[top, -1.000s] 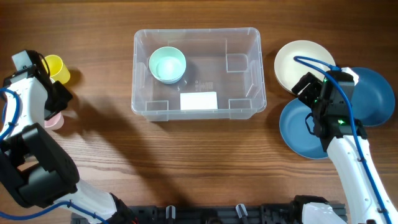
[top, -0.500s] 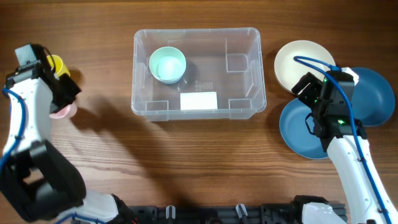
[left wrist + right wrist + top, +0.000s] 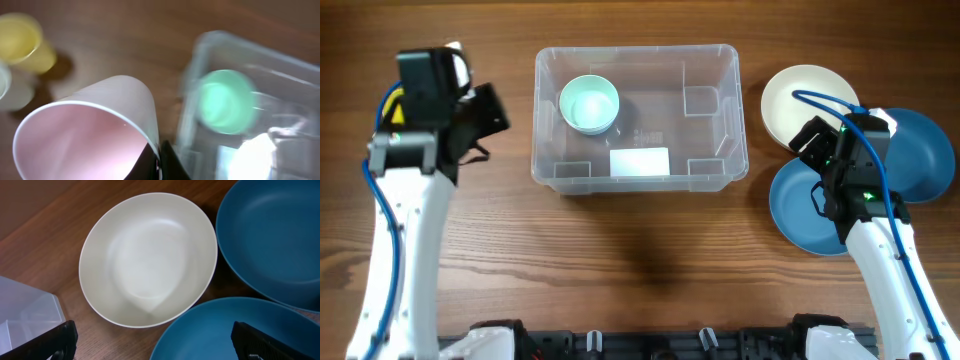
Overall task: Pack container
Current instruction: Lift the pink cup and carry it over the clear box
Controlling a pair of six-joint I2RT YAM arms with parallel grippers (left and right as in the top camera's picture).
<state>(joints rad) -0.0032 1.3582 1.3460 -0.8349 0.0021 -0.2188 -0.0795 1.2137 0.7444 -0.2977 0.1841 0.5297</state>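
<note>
closest in the left wrist view, the left end effector (image 3: 159,162) is clenched on a pink cup (image 3: 85,135). two dark fingertips show at the cup's rim, and the open mouth faces the camera. behind it on the tabletop (image 3: 125,30) stand a yellow cup (image 3: 22,42) and a pale cup (image 3: 7,90) at the frame's edge, both apart from the held one. further on, blurred, is the container (image 3: 192,90) with a mint bowl (image 3: 227,102) inside.

from overhead the container (image 3: 660,85) sits mid-tabletop. the mint bowl (image 3: 590,104) is in its far-left corner and a white label (image 3: 639,161) is on its base. the left end effector (image 3: 485,110) is just beside the left wall, not yet over it.

the step in hand looks like carrying the cup in. to do it well, i would lift the cup's base clear of the left wall before crossing, since a knock could slide so light a bin. then i would aim for bare floor beside the mint bowl, away from the moulded ribs. the cup should go nearly to the base before letting go, as a thin cup dropped from height would likely tip or roll.

farthest off, the right end effector (image 3: 152,339) is released, fingers spread with nothing between. it hovers above a cream bowl (image 3: 147,260) and two blue plates (image 3: 270,235).
</note>
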